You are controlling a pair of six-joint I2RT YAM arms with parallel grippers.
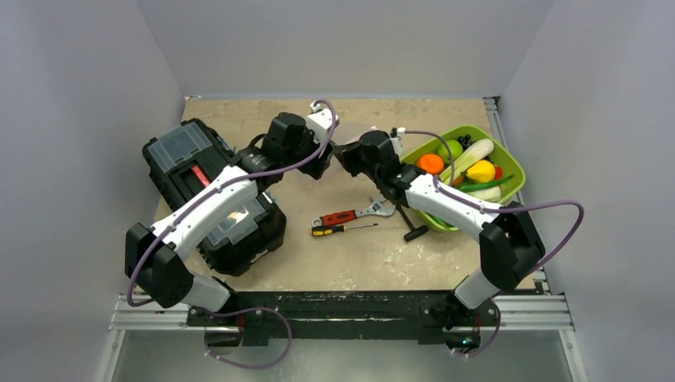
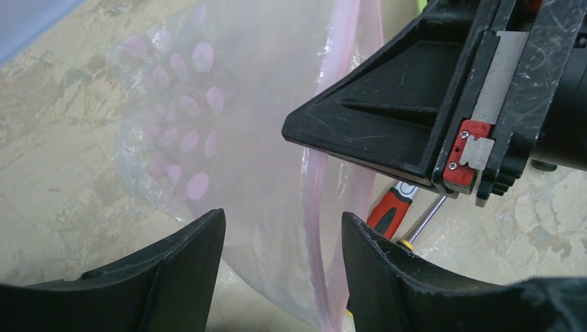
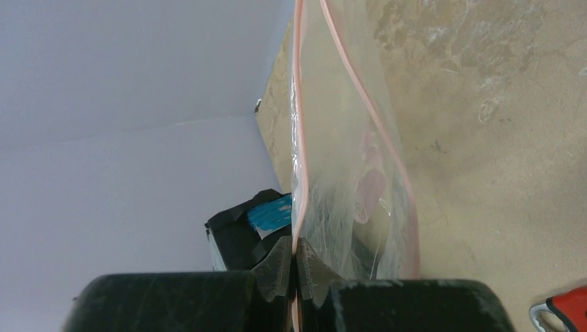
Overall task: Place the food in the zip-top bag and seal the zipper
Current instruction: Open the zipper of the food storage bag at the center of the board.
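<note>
In both wrist views the clear floppy zip-top bag [image 2: 263, 138] runs off the top edge, from above it's lost between the wrists, the red-handled tool [image 2: 389, 207] shows only in part beside it, and the right arm [image 1: 454, 203] covers the near rim of the lime-green plastic tray [image 1: 517, 165].

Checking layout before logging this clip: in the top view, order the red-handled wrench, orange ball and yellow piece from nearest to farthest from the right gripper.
1. Red-handled wrench, on the table, toward the arm bases from the right gripper.
2. Orange ball, at the left end of the lime-green tray.
3. Yellow piece, further right in the tray.
</note>
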